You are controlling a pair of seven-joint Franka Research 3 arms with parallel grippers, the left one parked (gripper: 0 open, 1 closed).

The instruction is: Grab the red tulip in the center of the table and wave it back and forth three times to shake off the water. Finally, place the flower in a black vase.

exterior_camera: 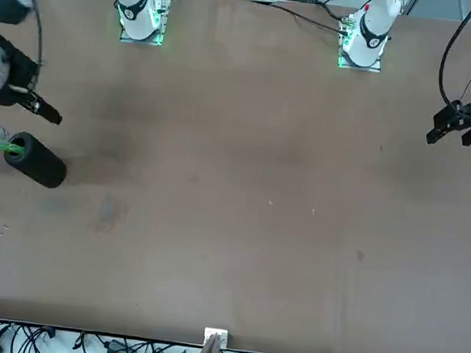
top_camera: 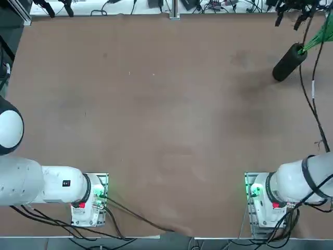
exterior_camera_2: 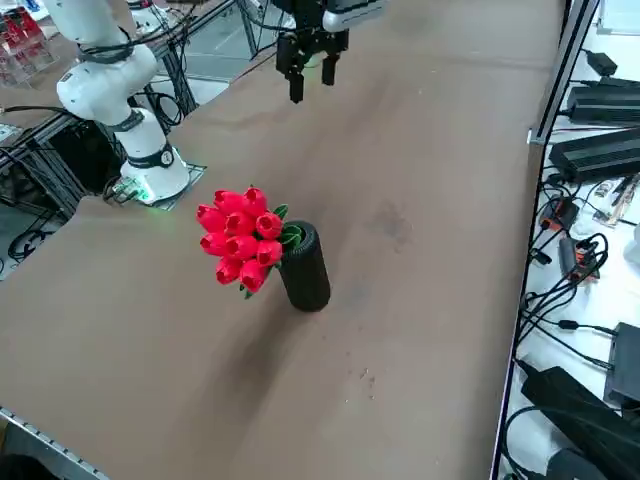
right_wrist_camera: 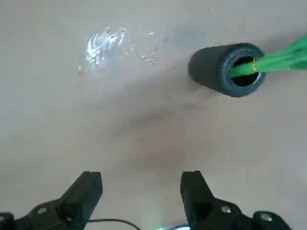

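Note:
The red tulip (exterior_camera_2: pixel 238 240) has its stem inside the black vase (exterior_camera_2: pixel 305 266), which stands near the far right corner of the table (top_camera: pixel 166 130). Its red buds stick out of the mouth on the side toward the table's right edge. From overhead only the green stem (top_camera: pixel 318 36) shows, leaving the vase (top_camera: pixel 289 62). My right gripper (exterior_camera_2: pixel 312 85) hangs high above the table near the vase, open, with nothing between its fingers. The right wrist view looks down past the open gripper (right_wrist_camera: pixel 141 179) onto the vase (right_wrist_camera: pixel 225 69) and stem (right_wrist_camera: pixel 280 60).
A small patch of water drops (right_wrist_camera: pixel 103 43) lies on the tabletop beside the vase. Black cables (top_camera: pixel 312 99) trail along the table's right edge. Boxes and cables (exterior_camera_2: pixel 600 150) sit on the floor past the table's far edge.

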